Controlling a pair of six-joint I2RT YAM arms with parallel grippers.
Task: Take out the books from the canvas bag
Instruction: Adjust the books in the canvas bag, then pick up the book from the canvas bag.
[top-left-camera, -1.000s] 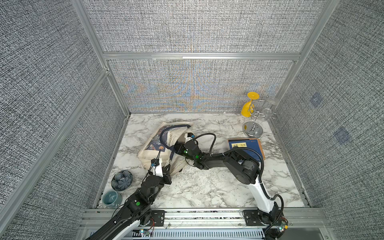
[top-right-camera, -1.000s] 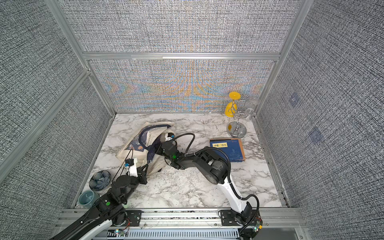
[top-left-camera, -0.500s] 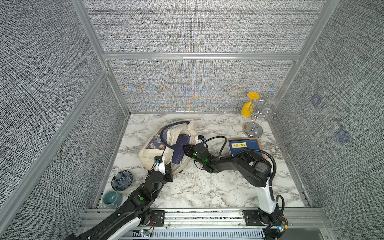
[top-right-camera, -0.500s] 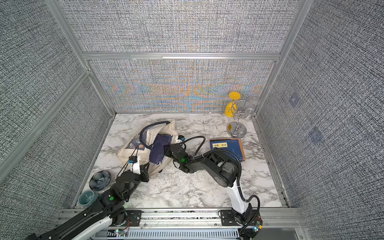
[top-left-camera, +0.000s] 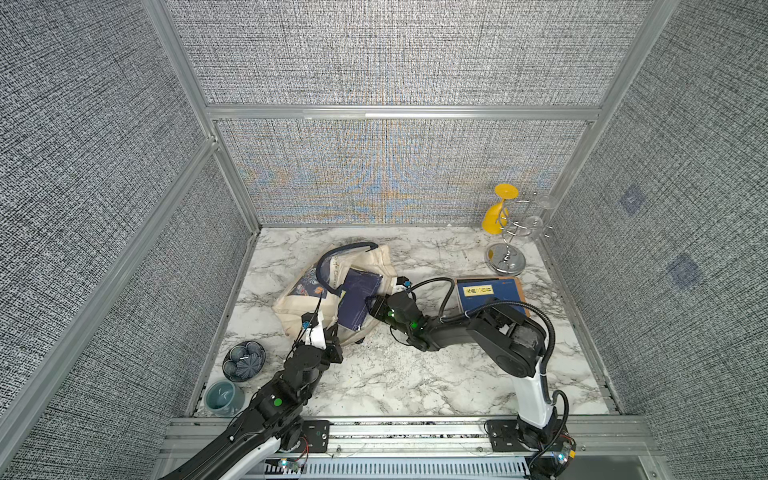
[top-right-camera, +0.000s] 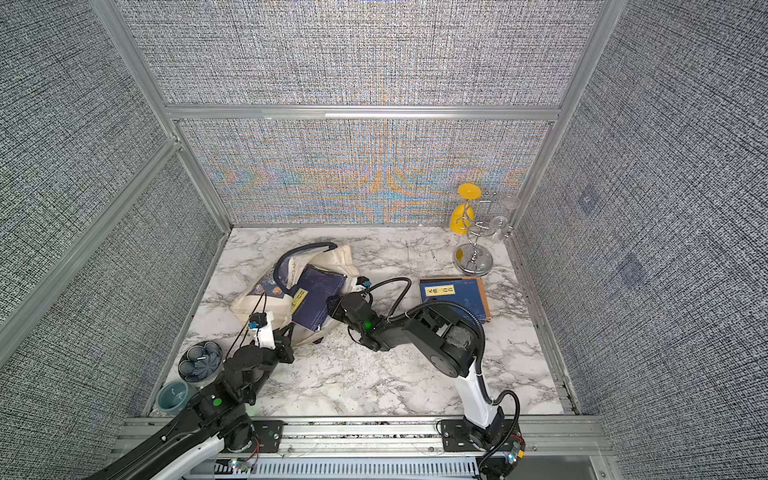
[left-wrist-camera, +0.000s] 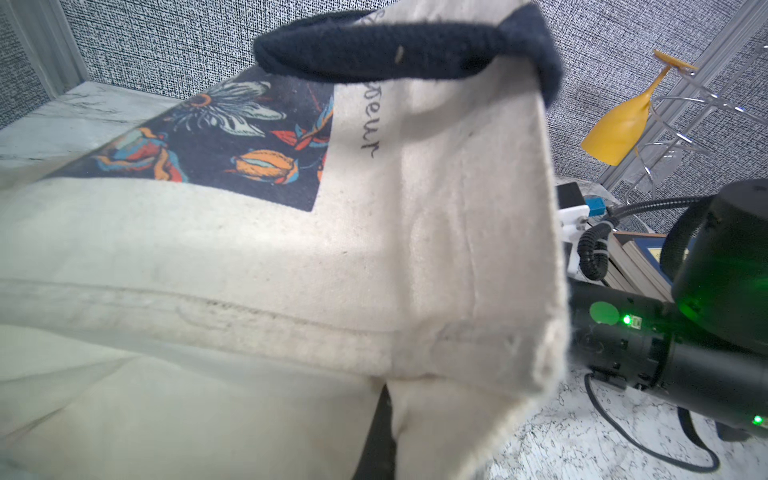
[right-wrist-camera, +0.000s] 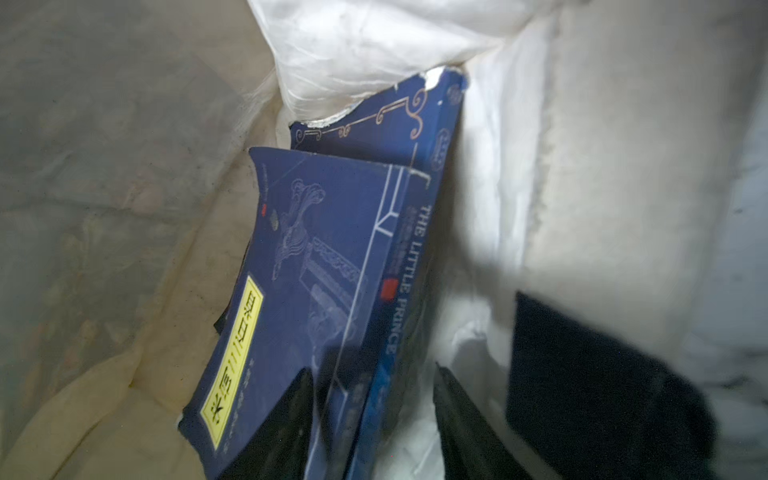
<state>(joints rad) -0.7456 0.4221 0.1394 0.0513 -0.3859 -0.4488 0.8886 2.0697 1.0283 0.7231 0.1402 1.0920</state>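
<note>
The cream canvas bag (top-left-camera: 297, 305) (top-right-camera: 251, 301) lies on its side at the left of the marble table. Two navy books (top-left-camera: 357, 297) (top-right-camera: 316, 293) lie inside its mouth. In the right wrist view the top book (right-wrist-camera: 299, 257), with a yellow label, lies over a second book (right-wrist-camera: 415, 166). My right gripper (top-left-camera: 376, 306) (right-wrist-camera: 372, 370) is open and straddles their near edges. My left gripper (top-left-camera: 332, 337) (left-wrist-camera: 386, 415) is shut on the canvas bag (left-wrist-camera: 291, 249) at its front edge. A stack of books (top-left-camera: 490, 291) (top-right-camera: 453, 291) lies on the table at the right.
A chrome glass rack (top-left-camera: 505, 253) holding a yellow glass (top-left-camera: 496, 216) stands in the back right corner. A blue patterned bowl (top-left-camera: 243, 360) and a teal cup (top-left-camera: 224, 398) sit at the front left edge. Textured walls close in three sides.
The bag's mouth has spread and the navy books have come into view there. My right jaws have gone from nearly shut to apart. The left arm has stayed almost still at the bag's edge.
</note>
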